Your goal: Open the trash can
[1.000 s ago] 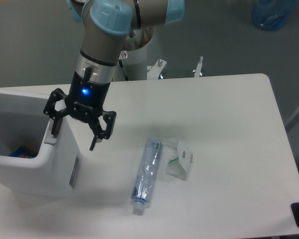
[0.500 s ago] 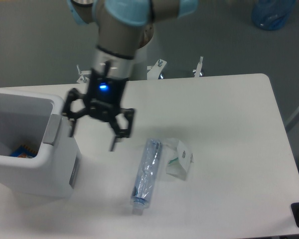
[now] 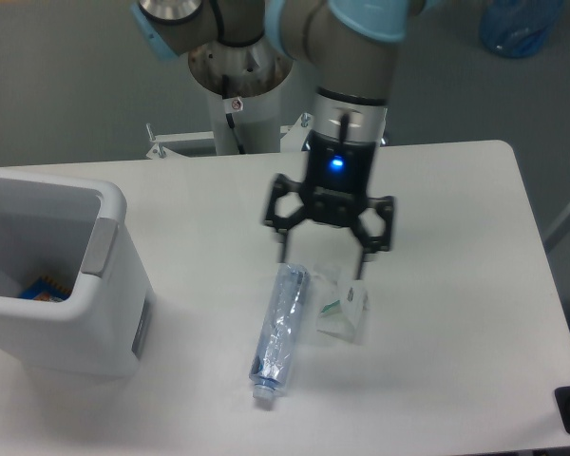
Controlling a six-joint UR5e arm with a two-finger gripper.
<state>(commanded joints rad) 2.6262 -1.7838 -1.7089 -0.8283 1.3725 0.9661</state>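
Observation:
The white boxy trash can (image 3: 85, 328) stands at the table's left edge with its top open; I see into it, and a small colourful item (image 3: 40, 288) lies at the bottom. Its grey push tab (image 3: 97, 246) is on the right rim. The lid is not clearly visible. My gripper (image 3: 323, 268) is open and empty, hovering above the table's middle, well right of the can, just over the top end of the bottle and the carton.
A clear plastic bottle (image 3: 278, 328) lies on the white table (image 3: 437, 218) in front of the gripper. A small white and green carton (image 3: 341, 306) lies beside it on the right. The robot's base (image 3: 237, 90) stands behind the table.
The gripper has moved right, from the trash can's right rim to above the bottle and carton. It stays open. The trash can has not moved.

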